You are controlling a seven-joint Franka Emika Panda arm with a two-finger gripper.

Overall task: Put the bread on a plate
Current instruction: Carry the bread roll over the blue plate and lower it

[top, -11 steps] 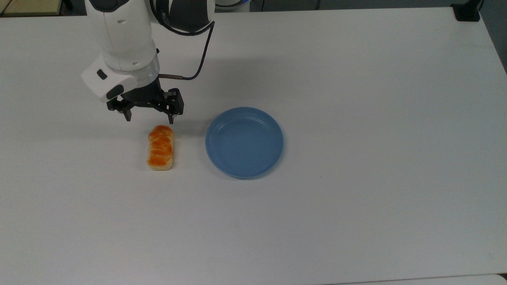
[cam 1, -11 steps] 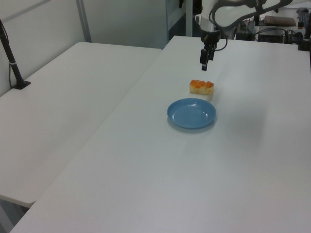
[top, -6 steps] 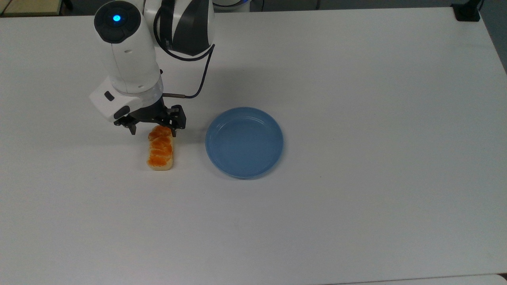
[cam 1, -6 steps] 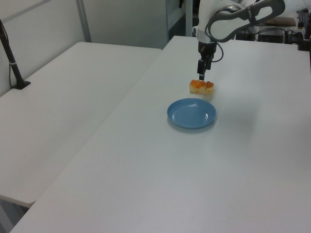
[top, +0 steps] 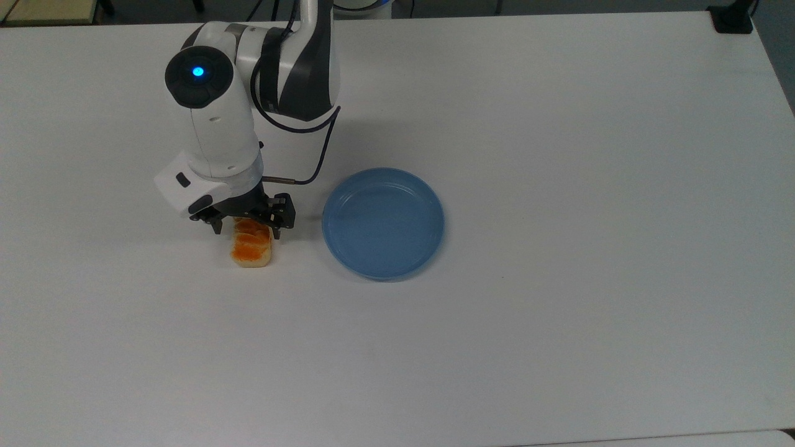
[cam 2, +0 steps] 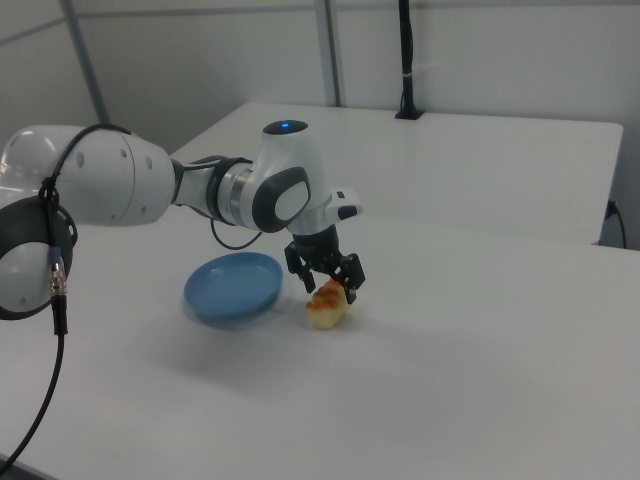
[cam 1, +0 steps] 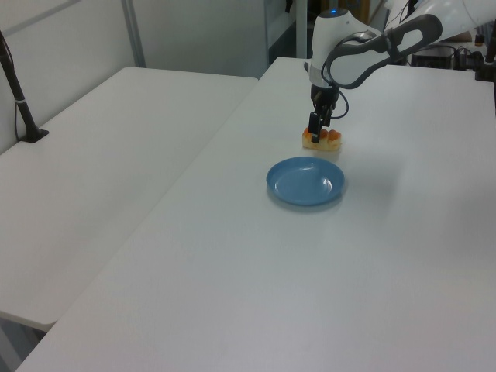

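**Pincer straddled the loaf near its middle**

The pincer (top: 246, 230) was down at the bread (top: 251, 246), fingers spread apart, one on each long side of the loaf, nothing clamped. The bread lay flat on the white table (top: 559, 323), just beside the blue plate (top: 383, 222) on the top view's left, not touching its rim. The plate sat bare.

As I judged it, the fingers bracketed the loaf near its middle, not the end nearest the arm. Closing there could still have let an end droop or swing on the lift, and a glossy toy crust might have slipped out of the pads. A tilted loaf could also have clipped the plate's raised rim on the way across.

As for heading, the loaf's long axis ran up and down in the top view, roughly parallel to the plate's near edge, glazed side up. In the right view the bread (cam 2: 326, 306) lay just right of the plate (cam 2: 232, 287).
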